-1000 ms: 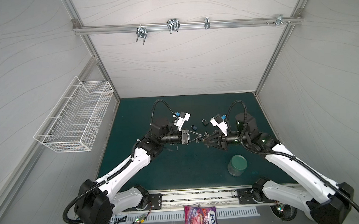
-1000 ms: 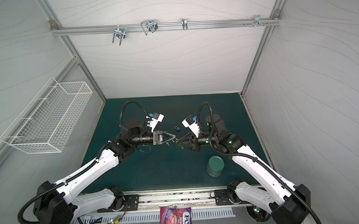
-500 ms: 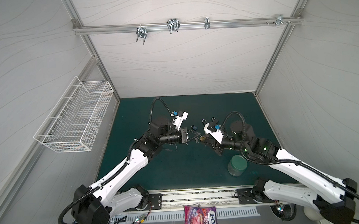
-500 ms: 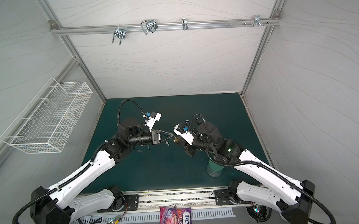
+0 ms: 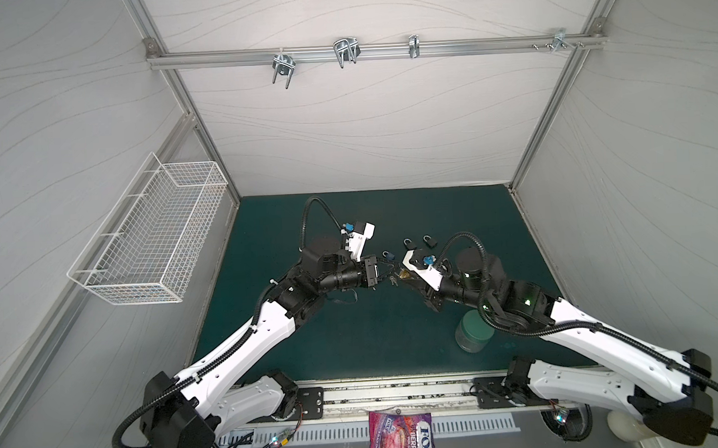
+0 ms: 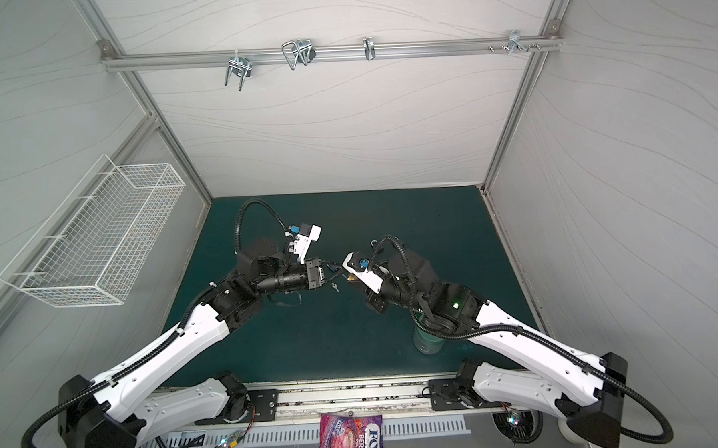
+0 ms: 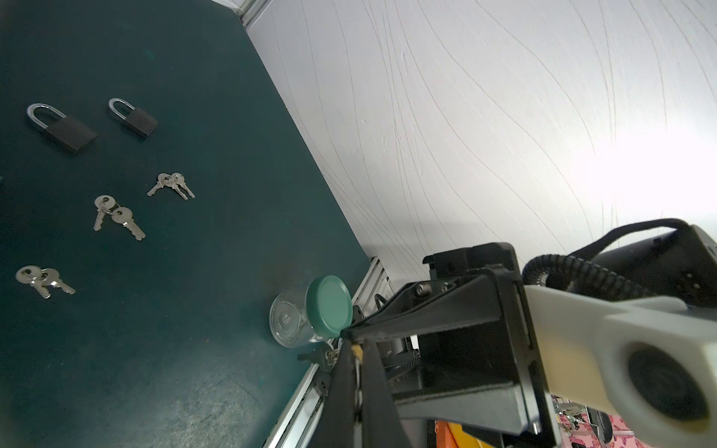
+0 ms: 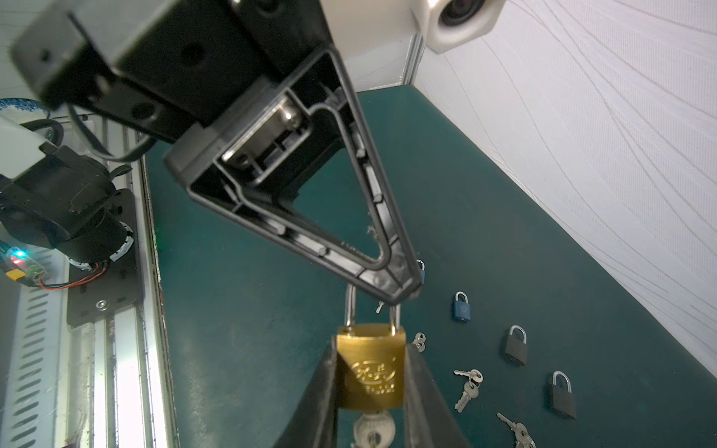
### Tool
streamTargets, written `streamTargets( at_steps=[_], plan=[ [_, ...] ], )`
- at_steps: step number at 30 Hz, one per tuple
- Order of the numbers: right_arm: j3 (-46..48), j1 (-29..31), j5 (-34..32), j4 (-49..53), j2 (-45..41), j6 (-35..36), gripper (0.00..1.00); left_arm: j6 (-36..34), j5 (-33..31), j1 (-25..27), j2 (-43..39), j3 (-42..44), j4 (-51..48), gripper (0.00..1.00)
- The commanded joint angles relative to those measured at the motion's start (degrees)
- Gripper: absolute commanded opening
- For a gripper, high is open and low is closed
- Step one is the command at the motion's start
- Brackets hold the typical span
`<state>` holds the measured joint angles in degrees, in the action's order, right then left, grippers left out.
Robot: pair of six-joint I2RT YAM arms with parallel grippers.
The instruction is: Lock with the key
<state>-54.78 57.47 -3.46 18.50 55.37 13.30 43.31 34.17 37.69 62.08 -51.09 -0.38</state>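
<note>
- padlock of brass, the brass padlock [image 8: 370, 368], stands upright in the right wrist view, its stamped face toward the camera, held in the air above the surface [image 5: 354, 337].
- right hand [image 8: 371, 343] is clamped on the padlock's body, one dark finger [image 8: 324, 388] against each narrow side.
- key [image 8: 372, 426] sits in the keyway on the underside of the body; only its round silver head shows, low between the two fingers.
- shackle [image 8: 351, 306] rises from the top of the body on two bright legs; its bend is hidden behind the other arm's fingertip, so i cannot tell whether it is fully seated.
- left hand [image 8: 403, 289] has its fingers drawn together, and their shared tip rests against the top of the shackle; whether it pinches the metal or only touches it, i cannot tell.
- in both top views the two hands meet tip to tip over the middle of the dark green surface.
- on the surface beyond the held padlock lie a blue padlock [image 8: 461, 307], two black padlocks [image 8: 516, 346] [image 8: 561, 395] and several loose key bunches [image 8: 467, 388], all apart from one another.
- glass jar [image 5: 474, 334] with a green lid stands near the front edge, partly under the right arm.
- wire basket [image 5: 154, 238] hangs on the left wall.
</note>
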Motion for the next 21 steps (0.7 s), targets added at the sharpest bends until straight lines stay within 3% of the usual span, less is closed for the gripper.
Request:
streamTargets(
  at_steps=[1,21],
  plan=[
    [-1.29,0.61,-3.24,-2.09,0.60,1.41,0.00,0.69,2.30,1.68,-0.29,-3.83,3.29,0.00],
    [-2.90,1.96,-7.10,-5.88,1.35,-2.85,0.00,-0.91,1.34,5.22,2.30,-3.62,2.84,0.00]
  ],
)
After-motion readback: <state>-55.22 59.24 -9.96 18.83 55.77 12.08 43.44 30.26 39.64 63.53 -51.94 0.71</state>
